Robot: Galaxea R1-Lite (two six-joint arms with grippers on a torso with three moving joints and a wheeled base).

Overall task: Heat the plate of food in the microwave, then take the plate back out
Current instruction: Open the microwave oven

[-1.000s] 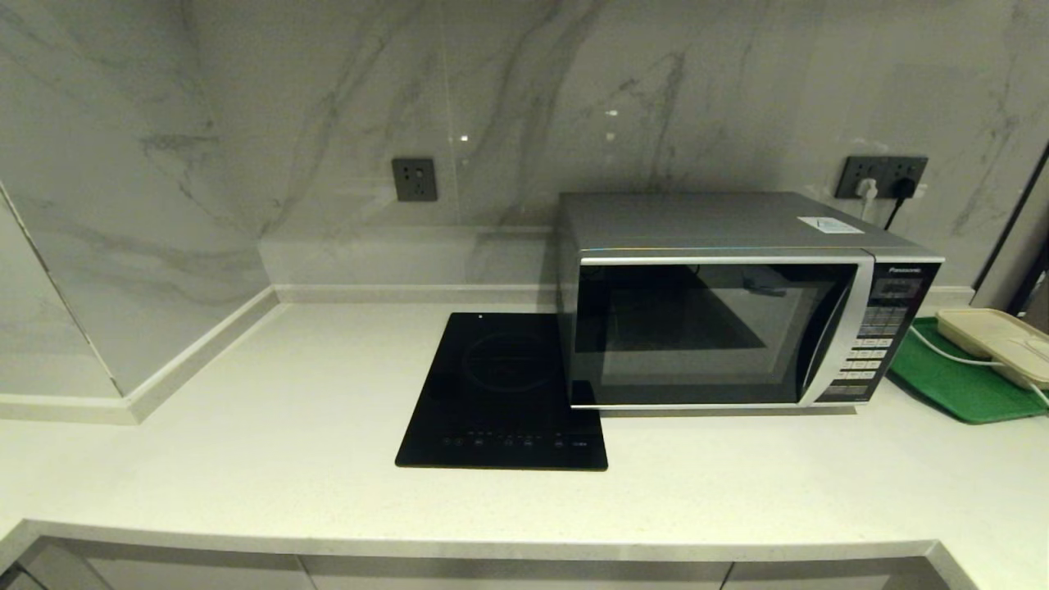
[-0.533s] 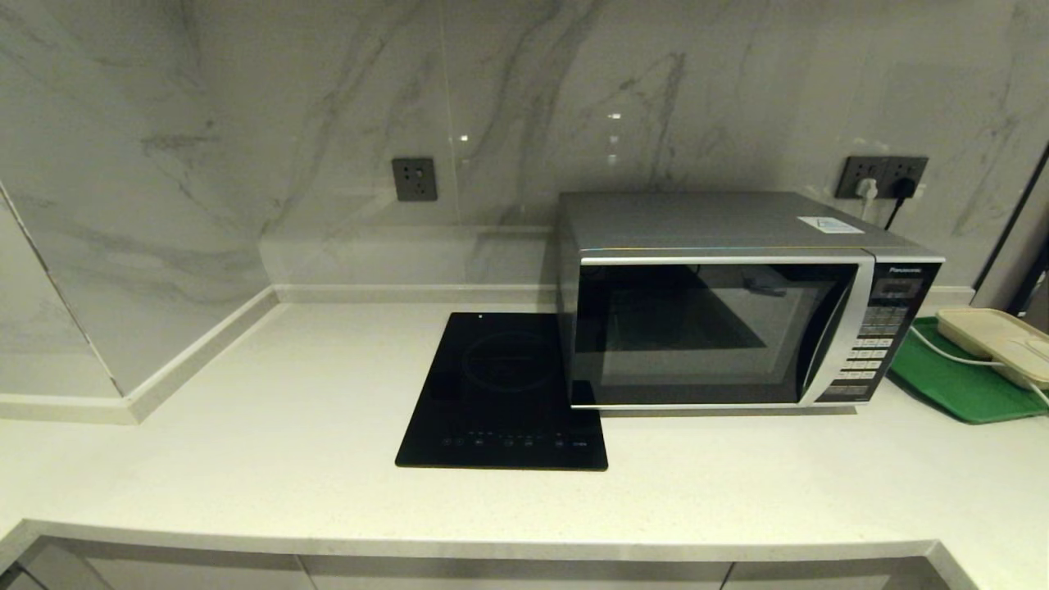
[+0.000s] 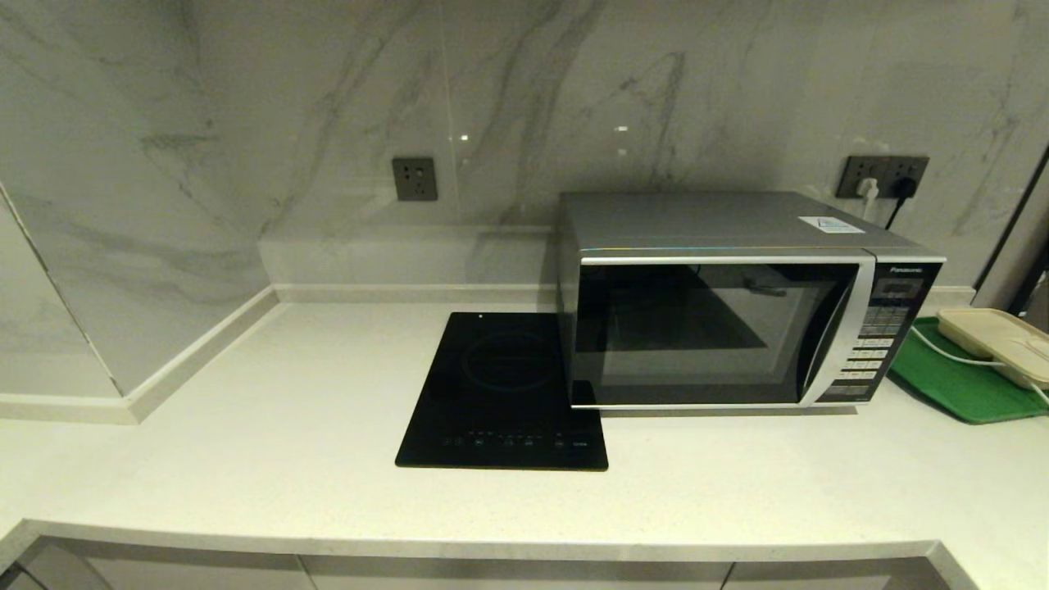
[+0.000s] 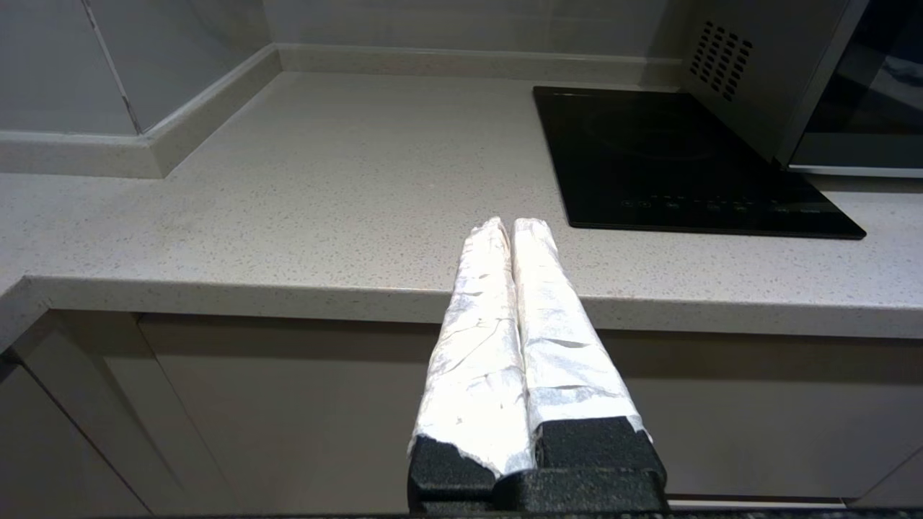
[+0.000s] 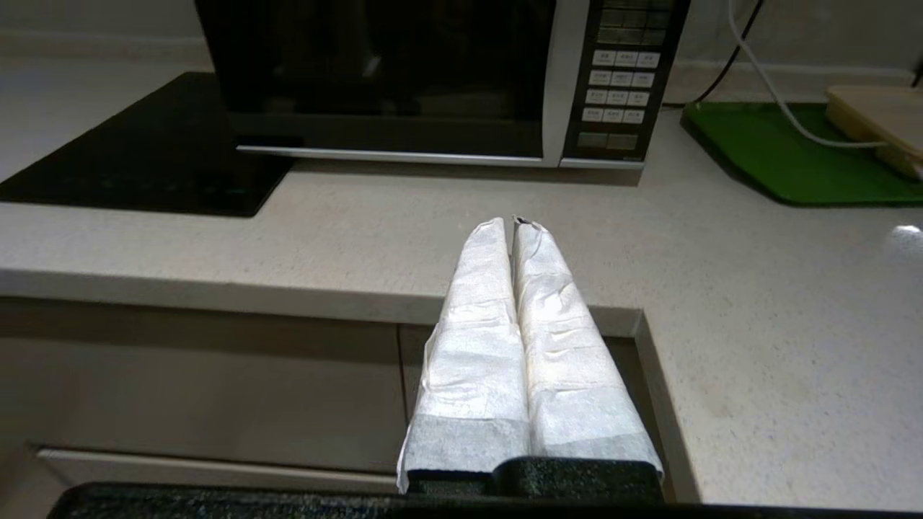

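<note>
The silver Panasonic microwave [image 3: 737,303] stands on the counter with its dark glass door closed; its keypad [image 5: 620,79] faces the right wrist view. The plate of food is out of view in every frame. My left gripper [image 4: 510,225] hovers in front of the counter's front edge, left of the cooktop, its white-wrapped fingers pressed together with nothing between them. My right gripper [image 5: 510,225] hangs before the counter edge in front of the microwave's keypad side, fingers likewise shut and empty. Neither arm appears in the head view.
A flat black glass cooktop [image 3: 504,393] lies left of the microwave, partly under its corner. At the far right a green tray [image 3: 955,381] carries a cream rectangular box [image 3: 996,340] with a white cable. Wall sockets [image 3: 881,176] sit behind. The counter's front edge [image 3: 492,541] runs below.
</note>
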